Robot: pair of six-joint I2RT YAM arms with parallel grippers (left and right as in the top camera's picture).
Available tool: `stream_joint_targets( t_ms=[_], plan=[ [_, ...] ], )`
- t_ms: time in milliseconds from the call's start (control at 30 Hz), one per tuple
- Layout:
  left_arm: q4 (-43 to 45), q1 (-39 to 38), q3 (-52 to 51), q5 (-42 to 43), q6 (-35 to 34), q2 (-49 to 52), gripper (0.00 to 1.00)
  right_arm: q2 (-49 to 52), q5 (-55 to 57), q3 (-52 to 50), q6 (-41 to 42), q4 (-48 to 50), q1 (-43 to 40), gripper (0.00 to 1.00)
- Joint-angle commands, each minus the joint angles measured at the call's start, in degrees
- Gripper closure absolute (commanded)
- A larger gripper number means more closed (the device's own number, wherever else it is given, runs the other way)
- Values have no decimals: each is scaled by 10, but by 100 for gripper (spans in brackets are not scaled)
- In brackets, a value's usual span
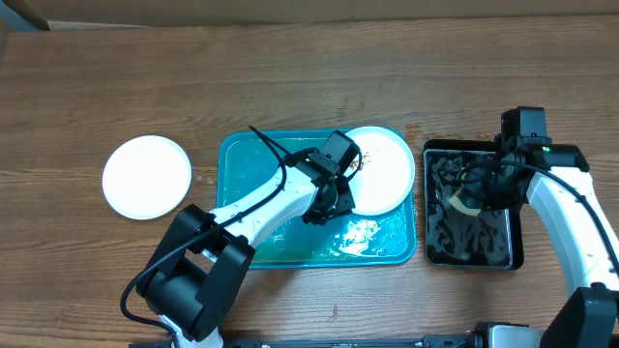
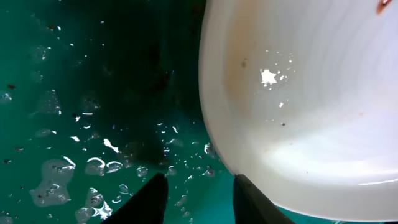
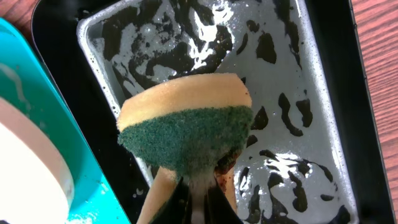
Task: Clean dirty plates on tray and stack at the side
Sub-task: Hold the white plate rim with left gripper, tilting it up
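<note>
One pale plate [image 1: 385, 170] lies in the right part of the turquoise tray [image 1: 247, 164], with a small brown smear near its left rim. My left gripper [image 1: 334, 200] hangs low over the wet tray floor at that plate's left edge. In the left wrist view its fingers [image 2: 152, 199] stand apart with only tray floor between them, and the right one touches the plate's rim [image 2: 217, 124]. A clean white plate [image 1: 147, 176] rests on the table left of the tray. My right gripper [image 3: 199, 208] is shut on a yellow-and-green sponge [image 3: 186, 130].
A small black tray [image 1: 440, 246] with soapy water stands right of the turquoise tray, and the sponge hangs over it. Water drops and foam [image 1: 358, 232] cover the turquoise tray's floor. Bare wooden table lies along the far side.
</note>
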Motion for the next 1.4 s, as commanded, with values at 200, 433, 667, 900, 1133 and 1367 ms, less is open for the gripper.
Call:
stream_joint_targets(
  t_ms=[200, 433, 667, 900, 1133, 1367],
  plan=[
    [28, 6, -7, -3, -12, 14, 57, -5, 4, 7, 2, 3, 0, 96],
    [96, 11, -7, 56, 2, 14, 51, -5, 4, 7, 2, 3, 0, 96],
    [80, 4, -7, 24, 3, 14, 53, -5, 4, 7, 2, 3, 0, 96],
    [39, 2, -8, -24, 3, 14, 54, -5, 4, 7, 2, 2, 0, 96],
    [-1, 5, -8, -55, 3, 14, 75, -5, 4, 7, 2, -1, 0, 96],
    [-35, 23, -8, -55, 34, 14, 88, -5, -32, 7, -6, -1, 0, 96]
  ],
)
